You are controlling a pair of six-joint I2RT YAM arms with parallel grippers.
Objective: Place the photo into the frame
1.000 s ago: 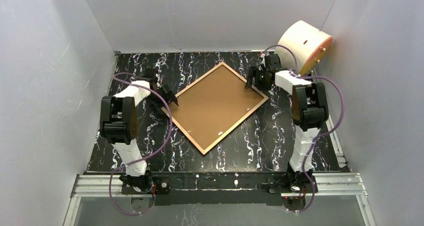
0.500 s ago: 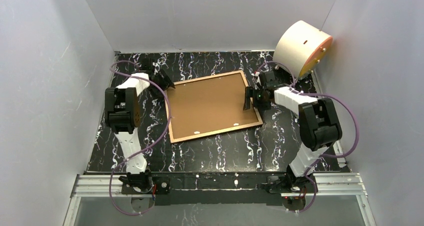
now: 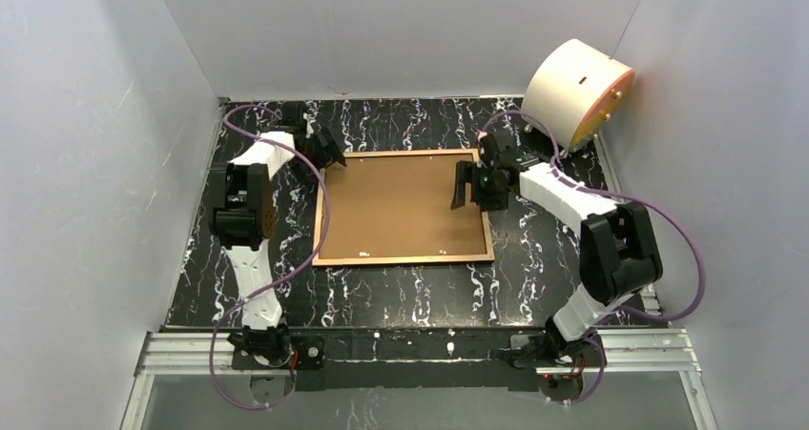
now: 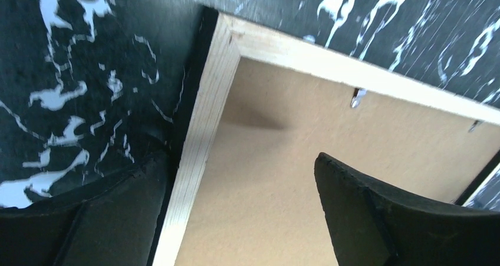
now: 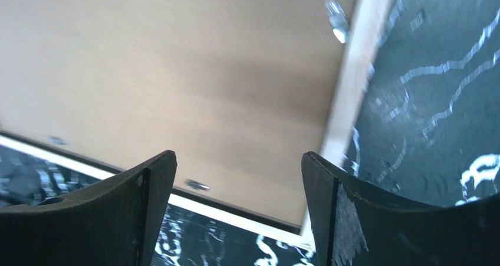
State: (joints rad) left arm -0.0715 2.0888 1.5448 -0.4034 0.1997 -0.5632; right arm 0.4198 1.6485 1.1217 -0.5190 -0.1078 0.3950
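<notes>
Two wide-spread grippers are seen at the frame [image 3: 405,258], which lies back up on the table [image 3: 534,287] and has been turned from cornerwise to square with it, the left gripper [image 3: 324,153] at its far left corner, the right gripper [image 3: 475,190] over its right edge.

The top camera sits above and behind my bases, looking down on the whole frame [image 3: 401,258]. My left wrist camera stares close at the frame's far-left corner. My right wrist camera hangs close over its right side. All three views share that frame.
</notes>
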